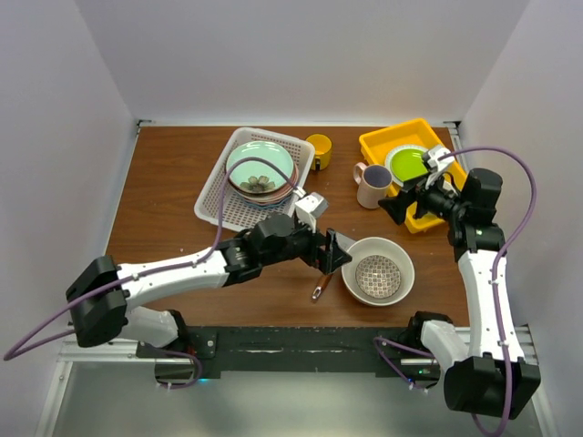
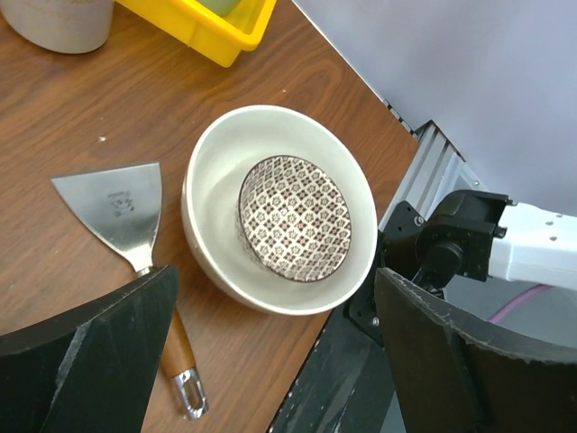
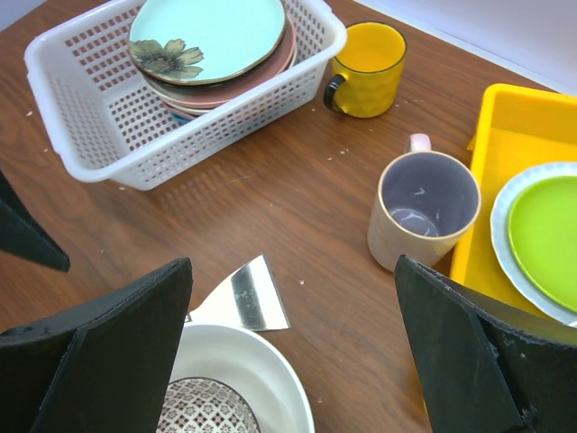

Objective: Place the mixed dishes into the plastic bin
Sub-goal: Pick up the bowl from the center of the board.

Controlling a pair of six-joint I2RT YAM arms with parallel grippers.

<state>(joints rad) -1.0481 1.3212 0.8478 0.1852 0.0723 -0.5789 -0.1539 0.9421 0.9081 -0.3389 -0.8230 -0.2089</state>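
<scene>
The white lattice bin (image 1: 214,196) stands at the back left and holds a stack of plates with a pale green plate (image 1: 260,166) on top; it also shows in the right wrist view (image 3: 86,108). A large cream bowl (image 1: 397,256) with a small patterned bowl (image 1: 376,276) inside sits front right, also in the left wrist view (image 2: 212,194). A yellow mug (image 1: 319,150) and a purple-lined cream mug (image 1: 372,185) stand on the table. My left gripper (image 1: 334,252) is open and empty, just left of the cream bowl. My right gripper (image 1: 398,201) is open and empty, raised right of the cream mug.
A yellow tray (image 1: 383,143) at the back right holds a lime-green plate (image 1: 408,165) with a white rim. A wooden-handled metal spatula (image 2: 122,216) lies on the table left of the cream bowl, under my left gripper. The table's front edge is close to the bowl.
</scene>
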